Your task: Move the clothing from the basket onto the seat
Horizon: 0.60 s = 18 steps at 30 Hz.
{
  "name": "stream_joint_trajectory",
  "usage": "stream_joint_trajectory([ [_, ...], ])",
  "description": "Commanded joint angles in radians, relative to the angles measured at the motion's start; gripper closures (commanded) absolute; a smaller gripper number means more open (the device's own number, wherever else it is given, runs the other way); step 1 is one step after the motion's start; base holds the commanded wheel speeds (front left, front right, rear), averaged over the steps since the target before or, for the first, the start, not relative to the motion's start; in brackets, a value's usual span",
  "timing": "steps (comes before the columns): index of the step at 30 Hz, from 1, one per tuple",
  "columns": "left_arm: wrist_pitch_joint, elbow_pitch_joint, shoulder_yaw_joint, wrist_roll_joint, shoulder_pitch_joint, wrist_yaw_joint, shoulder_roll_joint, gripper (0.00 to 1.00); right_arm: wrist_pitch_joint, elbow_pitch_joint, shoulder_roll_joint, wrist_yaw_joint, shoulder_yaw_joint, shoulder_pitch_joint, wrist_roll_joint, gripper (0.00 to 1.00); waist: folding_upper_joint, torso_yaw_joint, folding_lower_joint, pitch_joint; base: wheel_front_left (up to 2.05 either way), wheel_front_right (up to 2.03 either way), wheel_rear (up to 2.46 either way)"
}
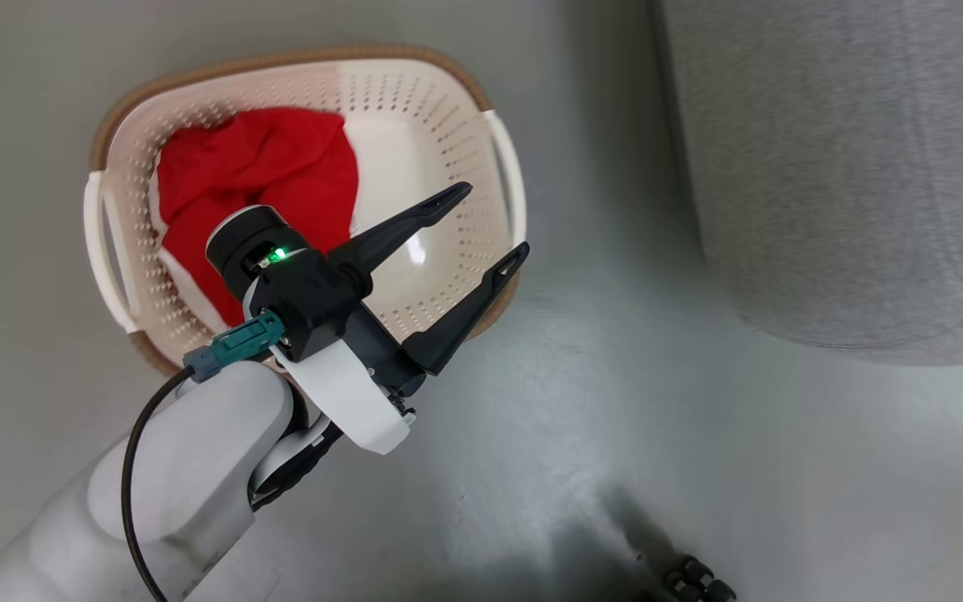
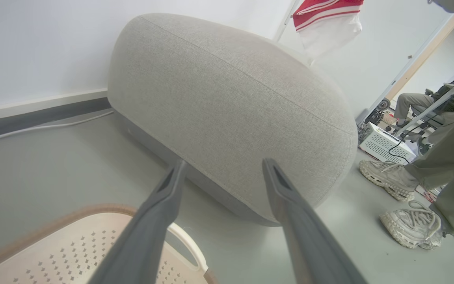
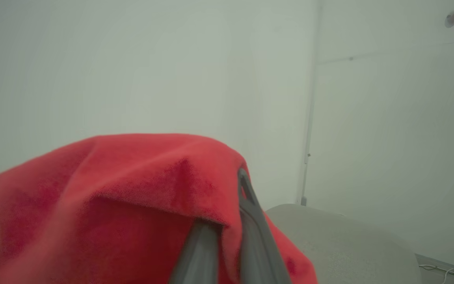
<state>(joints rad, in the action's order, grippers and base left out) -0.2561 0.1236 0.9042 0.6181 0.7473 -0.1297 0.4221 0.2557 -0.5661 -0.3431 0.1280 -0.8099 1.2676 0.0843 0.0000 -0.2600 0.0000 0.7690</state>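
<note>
Right claw (image 3: 233, 185) is clamping shut on a red garment (image 3: 132, 189), with fabric folding over both fingers and draping down to their left. Past the fingers, lower right, the seat (image 3: 337, 240) is showing its rounded grey edge, so the load is hanging in the air near it and not yet resting on it. Left wrist view is catching what is probably the same piece, red with white stripes and a white hem, dangling high above the seat's far side. Left claw (image 1: 494, 219) is standing wide open and empty over the basket (image 1: 415, 109), one fingertip over the inside and the other at the rim. Beside and under its wrist, to the left of where the fingers are pointing, the remaining clothing (image 1: 256, 184) is lying bunched in the basket's left side. Ahead of those fingers the seat is sitting across a strip of bare floor (image 1: 615, 376). A person's shoes (image 2: 388, 179) are standing off to the claw's right, beside the seat. My read is that it's mid-transfer on this garment, in the carry-to-place stage. Next, the right claw needs to go over the cushion, come down and open, with the fabric dropping clear of the fingers. After that the left claw needs to swing back and down onto a raised fold in the basket.
</note>
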Motion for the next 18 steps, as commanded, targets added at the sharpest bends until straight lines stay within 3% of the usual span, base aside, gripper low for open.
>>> stream_joint_trajectory([
  [1, -0.006, -0.026, -0.021, 0.008, 0.02, -0.001, 0.012, 0.0, -0.007, 0.02, -0.042, 0.003, -0.02, 0.035, 0.045, 1.0, 0.0, 0.039, 0.0, 0.042, 0.0, 0.0, 0.0],
  [9, -0.006, -0.019, 0.001, 0.006, 0.03, -0.001, 0.012, 0.0, -0.008, -0.032, -0.006, 0.003, -0.131, 0.127, 0.131, 1.0, 0.0, 0.073, 0.0, 0.096, 0.0, 0.0, 0.0],
  [18, -0.006, -0.011, -0.006, 0.004, 0.026, -0.001, 0.014, 0.0, -0.018, -0.155, 0.068, 0.003, -0.164, 0.129, 0.075, 1.0, 0.0, 0.089, 0.0, 0.134, 0.0, 0.0, 0.0],
])
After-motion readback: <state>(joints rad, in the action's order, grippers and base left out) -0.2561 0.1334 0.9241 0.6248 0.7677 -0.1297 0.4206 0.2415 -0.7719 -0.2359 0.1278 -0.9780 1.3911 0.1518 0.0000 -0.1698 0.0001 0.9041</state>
